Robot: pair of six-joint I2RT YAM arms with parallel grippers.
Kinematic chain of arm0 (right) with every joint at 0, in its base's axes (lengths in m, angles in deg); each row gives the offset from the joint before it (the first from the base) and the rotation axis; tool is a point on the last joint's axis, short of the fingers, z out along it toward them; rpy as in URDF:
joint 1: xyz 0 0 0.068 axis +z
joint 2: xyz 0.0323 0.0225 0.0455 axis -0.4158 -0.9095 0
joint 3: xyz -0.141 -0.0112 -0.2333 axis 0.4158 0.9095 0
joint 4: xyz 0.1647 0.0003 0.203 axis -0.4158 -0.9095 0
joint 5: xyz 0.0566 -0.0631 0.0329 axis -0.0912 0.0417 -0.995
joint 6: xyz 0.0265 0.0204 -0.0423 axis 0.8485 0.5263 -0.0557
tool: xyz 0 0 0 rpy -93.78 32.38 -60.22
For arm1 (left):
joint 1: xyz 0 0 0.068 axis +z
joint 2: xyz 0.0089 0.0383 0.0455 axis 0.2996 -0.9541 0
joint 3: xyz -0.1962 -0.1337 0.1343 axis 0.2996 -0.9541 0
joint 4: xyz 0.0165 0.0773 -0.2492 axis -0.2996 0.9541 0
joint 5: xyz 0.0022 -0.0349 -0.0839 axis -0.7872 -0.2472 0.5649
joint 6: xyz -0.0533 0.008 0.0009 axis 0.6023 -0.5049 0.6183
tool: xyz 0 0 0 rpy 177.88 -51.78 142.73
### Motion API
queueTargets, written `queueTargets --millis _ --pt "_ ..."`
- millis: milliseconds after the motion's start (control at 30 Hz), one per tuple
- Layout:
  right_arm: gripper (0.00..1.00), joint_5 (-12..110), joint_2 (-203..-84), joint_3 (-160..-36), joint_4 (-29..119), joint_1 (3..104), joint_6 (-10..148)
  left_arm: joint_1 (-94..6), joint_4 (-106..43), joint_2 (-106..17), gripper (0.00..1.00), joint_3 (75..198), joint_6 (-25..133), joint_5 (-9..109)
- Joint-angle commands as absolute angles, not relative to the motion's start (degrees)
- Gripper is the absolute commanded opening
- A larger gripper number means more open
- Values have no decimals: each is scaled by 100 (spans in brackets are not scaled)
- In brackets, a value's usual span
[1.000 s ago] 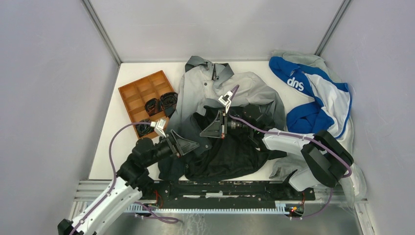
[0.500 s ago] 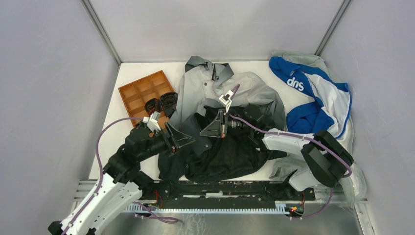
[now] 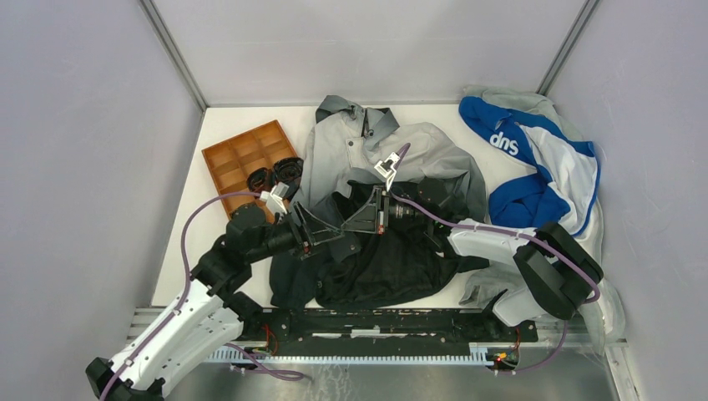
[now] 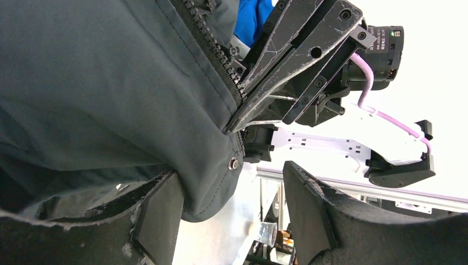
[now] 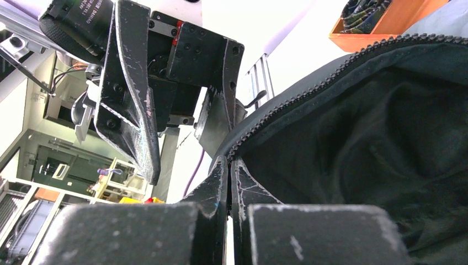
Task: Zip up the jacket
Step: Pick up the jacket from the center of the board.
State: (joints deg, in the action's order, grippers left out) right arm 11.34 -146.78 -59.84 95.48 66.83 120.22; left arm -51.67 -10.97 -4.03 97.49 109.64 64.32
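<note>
The jacket (image 3: 392,154) lies mid-table, light grey at the collar and black (image 3: 392,259) at the hem. My right gripper (image 3: 349,225) is shut on the jacket's zipper edge, near its lower end. In the right wrist view the jaws (image 5: 229,168) pinch the fabric just below the zipper teeth (image 5: 309,94). My left gripper (image 3: 334,238) is open, right beside the right one. In the left wrist view the hem corner with a metal snap (image 4: 234,163) hangs between its fingers (image 4: 160,210), against the left one. The zipper teeth (image 4: 212,47) run up to the right gripper's fingers (image 4: 287,72).
An orange compartment tray (image 3: 238,159) with black items (image 3: 275,177) stands at the left, close to my left arm. A blue-and-white garment (image 3: 534,159) lies at the back right on a light grey sweatshirt (image 3: 493,292). Walls close in the table on both sides.
My left arm has risen a little, with its open jaws at the hem corner beside the right gripper. The right gripper has not moved.
</note>
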Motion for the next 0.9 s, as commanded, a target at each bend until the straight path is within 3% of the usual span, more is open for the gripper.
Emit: queueTargets --millis 0,567,867 --pt "0 1202 -14669 -5952 9910 6700 12188 -5162 -1927 -534 70 9629 11254 6692" --pt "0 1397 -14811 -5811 10131 6699 12652 -5163 -3157 -537 56 8852 11507 6816" --pt "0 1406 -14816 -5820 10141 6696 12672 -5169 -3426 -607 56 8583 11548 6838"
